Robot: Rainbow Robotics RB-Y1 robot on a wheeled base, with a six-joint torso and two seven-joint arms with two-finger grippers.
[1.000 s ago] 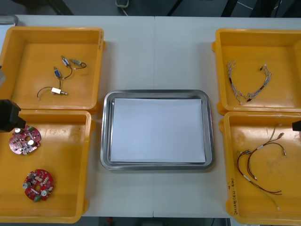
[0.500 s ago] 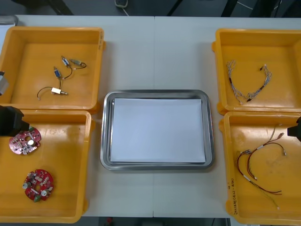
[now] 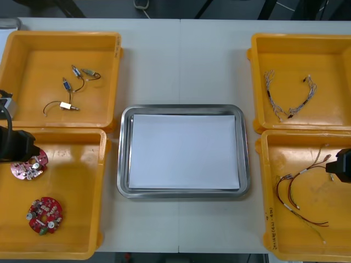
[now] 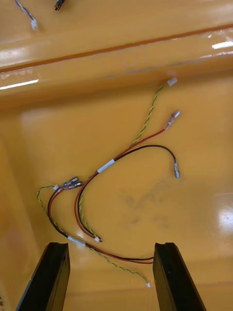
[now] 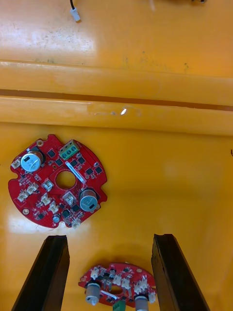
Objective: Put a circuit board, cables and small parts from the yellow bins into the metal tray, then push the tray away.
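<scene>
Two round red circuit boards lie in the near left yellow bin [image 3: 77,208], one [image 3: 28,167] beside my left gripper [image 3: 16,147] and one [image 3: 44,215] nearer the front. In the left wrist view my left gripper [image 5: 109,277] is open above the bin floor. One board [image 5: 58,187] lies ahead of its fingers and the other board [image 5: 119,287] lies between them. My right gripper [image 3: 341,164] hovers over the near right bin [image 3: 312,235]. Its fingers stand open in the right wrist view [image 4: 110,279], just above the red and yellow cables [image 4: 111,194]. The metal tray [image 3: 184,108], white inside, sits in the middle.
The far left bin [image 3: 44,55] holds small metal parts [image 3: 71,90] with short black leads. Twisted blue and white cables [image 3: 290,101] lie in the far right bin [image 3: 296,55]. Bare table surrounds the tray on all sides.
Both grippers have come inward from the table's sides: the left one farther over the near left bin by the upper board, the right one in over the near right bin.
</scene>
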